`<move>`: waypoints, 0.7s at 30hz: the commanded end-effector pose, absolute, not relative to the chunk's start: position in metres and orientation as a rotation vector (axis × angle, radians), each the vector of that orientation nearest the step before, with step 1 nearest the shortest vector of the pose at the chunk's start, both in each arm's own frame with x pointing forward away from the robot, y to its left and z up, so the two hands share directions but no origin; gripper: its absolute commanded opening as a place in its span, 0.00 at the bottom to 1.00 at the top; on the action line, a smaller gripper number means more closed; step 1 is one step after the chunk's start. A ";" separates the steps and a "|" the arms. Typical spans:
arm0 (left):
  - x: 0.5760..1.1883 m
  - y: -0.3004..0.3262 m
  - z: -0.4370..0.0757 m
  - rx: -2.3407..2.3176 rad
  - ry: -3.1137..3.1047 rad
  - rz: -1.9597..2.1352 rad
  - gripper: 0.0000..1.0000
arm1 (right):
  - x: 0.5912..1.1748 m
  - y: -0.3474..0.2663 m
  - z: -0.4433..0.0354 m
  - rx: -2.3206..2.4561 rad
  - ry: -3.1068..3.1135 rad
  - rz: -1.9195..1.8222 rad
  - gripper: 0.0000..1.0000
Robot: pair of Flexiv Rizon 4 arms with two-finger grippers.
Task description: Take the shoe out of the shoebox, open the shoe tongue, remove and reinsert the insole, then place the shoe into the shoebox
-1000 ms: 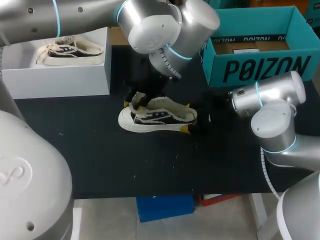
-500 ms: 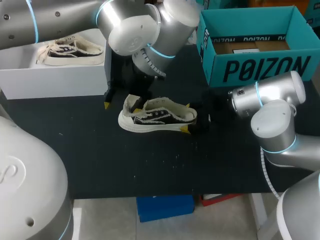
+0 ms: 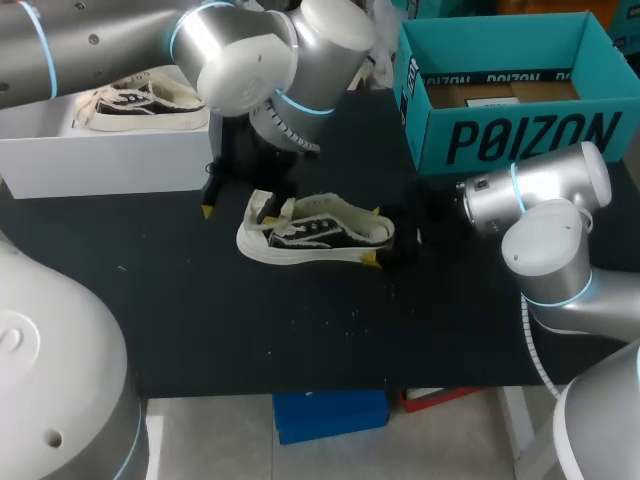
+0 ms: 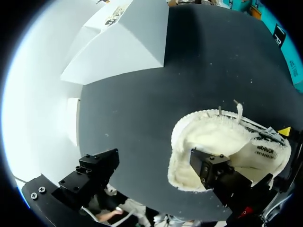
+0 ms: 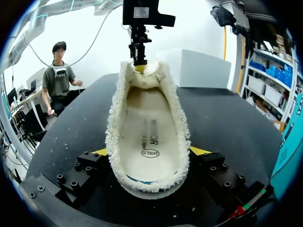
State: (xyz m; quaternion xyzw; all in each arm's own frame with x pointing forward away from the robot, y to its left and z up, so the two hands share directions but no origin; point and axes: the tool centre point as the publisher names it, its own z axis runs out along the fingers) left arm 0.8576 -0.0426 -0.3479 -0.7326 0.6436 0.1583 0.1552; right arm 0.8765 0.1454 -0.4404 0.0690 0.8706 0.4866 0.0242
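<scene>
Right gripper (image 3: 373, 236) is clamped on the heel of the shoe (image 3: 315, 232), at its 3 o'clock end. Left gripper (image 3: 238, 212) hangs spread wide at the 9 o'clock end, one finger over the toe. At the shoe's 10 o'clock, the white shoebox (image 3: 110, 150) holds a second shoe (image 3: 140, 100).

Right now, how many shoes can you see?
2. One shoe mid-table, heel in the right hand; the second shoe in the white box, far left. The teal box may hide more.
</scene>
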 end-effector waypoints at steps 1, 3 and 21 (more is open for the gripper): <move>0.849 -0.045 -0.326 -2.010 2.018 0.296 0.68 | 0.877 0.145 -0.442 0.217 2.695 1.503 0.00; 0.850 -0.053 -0.314 -1.902 2.168 0.251 0.03 | 0.877 0.145 -0.442 0.217 2.695 1.503 0.00; 0.848 -0.126 -0.288 -0.525 3.195 -0.090 0.00 | 0.877 0.145 -0.442 0.217 2.695 1.503 0.00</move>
